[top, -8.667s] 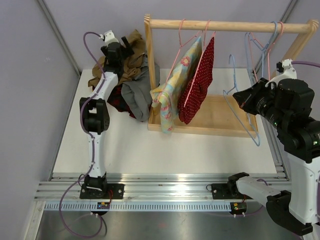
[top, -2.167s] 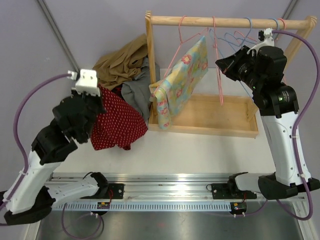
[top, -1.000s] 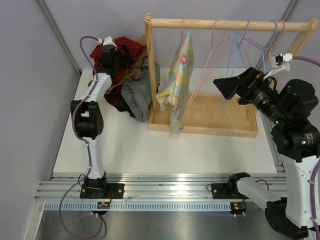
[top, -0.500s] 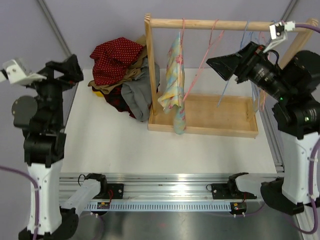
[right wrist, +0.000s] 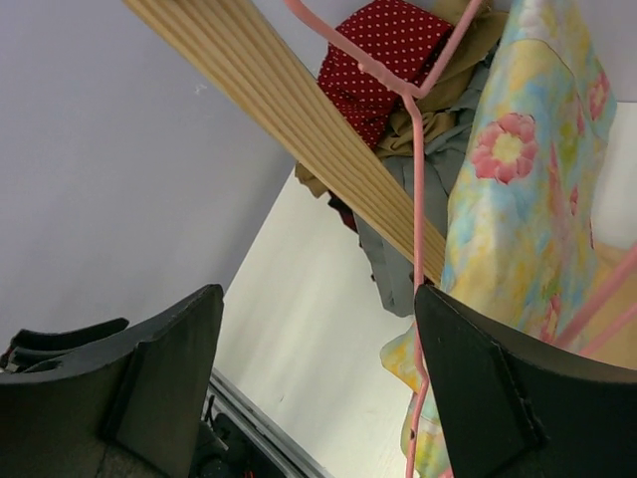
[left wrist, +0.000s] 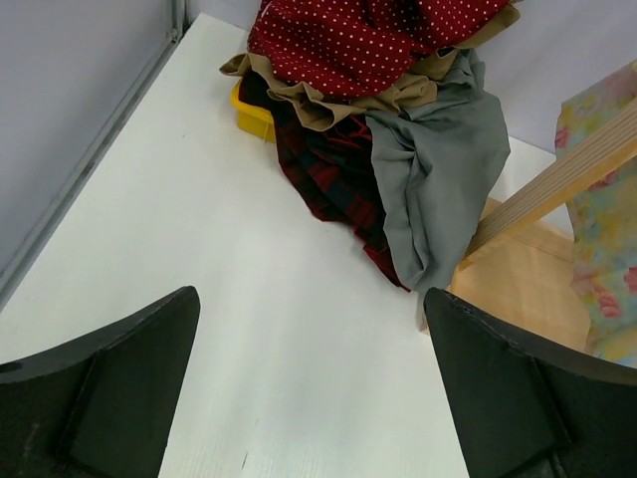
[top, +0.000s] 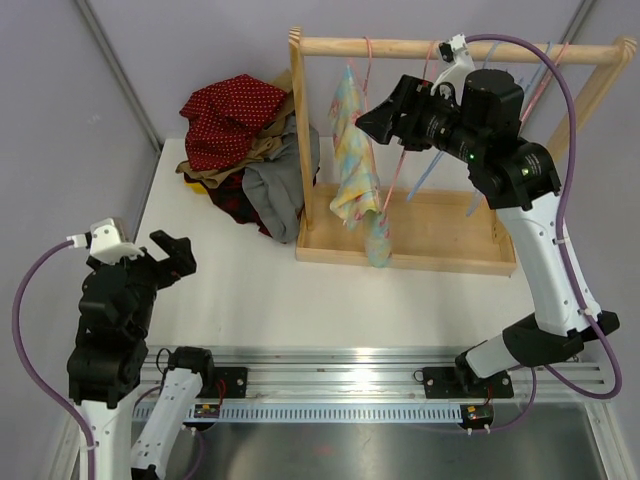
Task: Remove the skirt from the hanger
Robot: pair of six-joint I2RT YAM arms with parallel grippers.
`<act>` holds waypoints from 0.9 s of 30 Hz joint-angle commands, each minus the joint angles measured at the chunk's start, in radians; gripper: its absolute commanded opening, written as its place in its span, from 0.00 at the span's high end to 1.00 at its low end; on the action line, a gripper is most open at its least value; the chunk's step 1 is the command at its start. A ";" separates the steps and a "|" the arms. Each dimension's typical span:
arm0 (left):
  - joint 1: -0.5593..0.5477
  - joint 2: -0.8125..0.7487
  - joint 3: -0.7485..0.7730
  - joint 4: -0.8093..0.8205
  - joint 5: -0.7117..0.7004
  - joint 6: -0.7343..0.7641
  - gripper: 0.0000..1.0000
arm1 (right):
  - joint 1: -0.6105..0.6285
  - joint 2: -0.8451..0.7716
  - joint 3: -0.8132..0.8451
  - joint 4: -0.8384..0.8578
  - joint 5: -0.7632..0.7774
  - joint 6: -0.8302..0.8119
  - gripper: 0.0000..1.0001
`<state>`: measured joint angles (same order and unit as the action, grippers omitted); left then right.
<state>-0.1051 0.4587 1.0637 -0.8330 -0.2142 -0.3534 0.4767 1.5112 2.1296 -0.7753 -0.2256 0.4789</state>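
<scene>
Floral skirt: the floral skirt (top: 355, 165) is still on the rack. It hangs near the left end of the rail, and its lower end reaches down over the front lip of the tray.
Pink hanger: the pink hanger (right wrist: 418, 199) is hooked over the rail and carries the skirt. In the right wrist view its wire runs down along the edge of the cloth.
Wooden rack: the wooden rack (top: 450, 48) stands at the far edge of the desk, right of the clothes pile. It has one rail across the top and a shallow tray at the base.
Right gripper: the right gripper (right wrist: 318, 294) is raised to the rail, just beside the skirt. Its fingers are spread wide and hold nothing. The hanger wire passes between them, close to one finger; whether they touch cannot be told.
Left gripper: the left gripper (left wrist: 311, 299) hangs over the near-left corner of the desk, well apart from the rack. Its fingers are fully spread with nothing between them.
Clothes pile: the clothes pile (top: 250, 160) sits at the far-left corner of the desk, against the rack's left post. A red dotted garment (top: 235, 105) lies on top, with tan, dark plaid and grey cloth below.
Yellow object: a yellow object (left wrist: 252, 118) shows partly under the pile.
Desk: the white desk (top: 250, 300).
</scene>
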 commanded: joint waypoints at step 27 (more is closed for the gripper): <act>-0.002 0.031 -0.079 0.120 0.327 -0.024 0.01 | 0.074 0.058 -0.157 0.131 0.164 -0.045 0.65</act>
<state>-0.1051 0.4797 0.9981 -0.7986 0.0078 -0.3691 0.5388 1.5684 1.9743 -0.6991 -0.0856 0.4416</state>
